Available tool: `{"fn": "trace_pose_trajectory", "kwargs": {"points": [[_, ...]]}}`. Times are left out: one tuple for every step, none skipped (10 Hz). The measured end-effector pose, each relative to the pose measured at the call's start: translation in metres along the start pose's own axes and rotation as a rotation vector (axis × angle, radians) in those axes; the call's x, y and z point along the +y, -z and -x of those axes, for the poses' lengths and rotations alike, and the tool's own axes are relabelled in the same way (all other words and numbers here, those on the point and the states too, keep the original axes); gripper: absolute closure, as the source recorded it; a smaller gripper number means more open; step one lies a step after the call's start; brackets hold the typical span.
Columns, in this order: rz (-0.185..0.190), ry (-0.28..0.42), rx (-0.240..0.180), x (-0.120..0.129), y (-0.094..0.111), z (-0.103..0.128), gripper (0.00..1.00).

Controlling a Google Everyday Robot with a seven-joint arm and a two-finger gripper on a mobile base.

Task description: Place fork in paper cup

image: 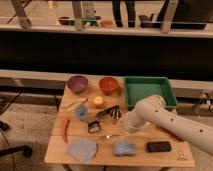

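Observation:
The fork point(113, 135) lies flat on the wooden table point(165, 156), a slim silver piece pointing left to right in front of the dark utensils. The paper cup point(81, 112) stands upright to its upper left, pale, beside the banana. My white arm reaches in from the lower right, and the gripper point(125, 127) at its end hangs right over the fork's right end, mostly hidden by the wrist. I cannot see whether it touches the fork.
At the back stand a purple bowl point(77, 83), an orange bowl point(108, 84) and a green tray point(149, 92). A banana point(75, 104), an orange fruit point(98, 101), black-handled utensils point(108, 112), a small metal cup point(93, 126), a red chili point(65, 129), a grey cloth point(82, 149), a blue sponge point(124, 148) and a black block point(158, 146) fill the rest.

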Motion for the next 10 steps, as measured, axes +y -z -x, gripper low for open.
{"fn": "trace_pose_trajectory", "kwargs": {"points": [[0.0, -0.001, 0.001, 0.0001, -0.0002, -0.0007, 0.46], [0.0, -0.003, 0.001, 0.0004, 0.0001, -0.0015, 0.46], [0.0, -0.004, 0.001, 0.0005, 0.0003, -0.0018, 0.46], [0.0, -0.003, 0.001, 0.0003, 0.0001, -0.0013, 0.46], [0.001, -0.001, 0.001, 0.0, -0.0003, -0.0006, 0.46], [0.001, -0.001, 0.001, -0.0001, -0.0003, -0.0005, 0.46], [0.001, -0.002, 0.001, 0.0001, -0.0002, -0.0009, 0.46], [0.001, -0.001, 0.001, 0.0001, -0.0003, -0.0009, 0.46], [0.001, 0.0, 0.002, -0.0001, -0.0009, -0.0012, 0.46], [0.005, 0.0, 0.004, 0.0003, -0.0027, -0.0023, 0.46]]}}
